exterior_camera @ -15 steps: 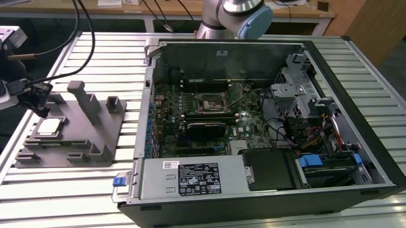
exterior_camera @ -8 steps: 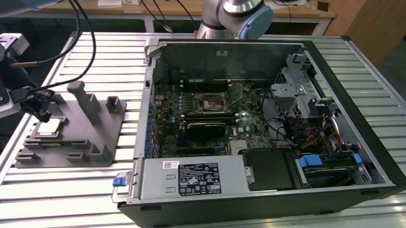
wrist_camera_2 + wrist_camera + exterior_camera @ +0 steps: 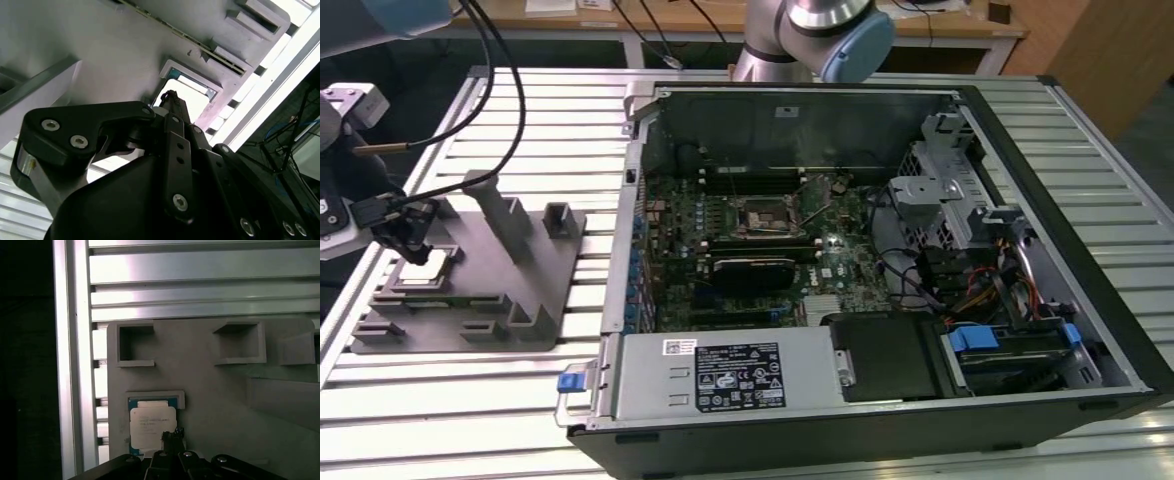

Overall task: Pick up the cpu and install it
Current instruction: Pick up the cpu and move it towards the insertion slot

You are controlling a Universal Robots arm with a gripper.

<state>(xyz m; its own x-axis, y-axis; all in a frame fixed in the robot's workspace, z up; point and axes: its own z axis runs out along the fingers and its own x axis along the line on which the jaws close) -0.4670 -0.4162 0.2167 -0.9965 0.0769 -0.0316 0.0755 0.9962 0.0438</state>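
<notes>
The cpu (image 3: 430, 266) is a small pale square chip lying flat in a shallow pocket of the grey fixture (image 3: 520, 295), at the exterior view's left. My gripper (image 3: 412, 250) hangs just over the chip's edge, fingers drawn together to a narrow tip with nothing between them. In the first wrist view the cpu (image 3: 151, 425) sits in its blue-rimmed pocket, with the gripper (image 3: 173, 436) tip at its corner. The second wrist view has the gripper (image 3: 170, 95) pointing at the cpu (image 3: 195, 100) pocket. I cannot tell whether tip and chip touch.
An open computer case (image 3: 1067, 250) fills the exterior view's right, its motherboard socket (image 3: 765, 217) exposed with a black block (image 3: 754, 272) just below it. The fixture has upright posts (image 3: 500, 215) beside the gripper. Everything rests on a slatted metal table (image 3: 467, 400).
</notes>
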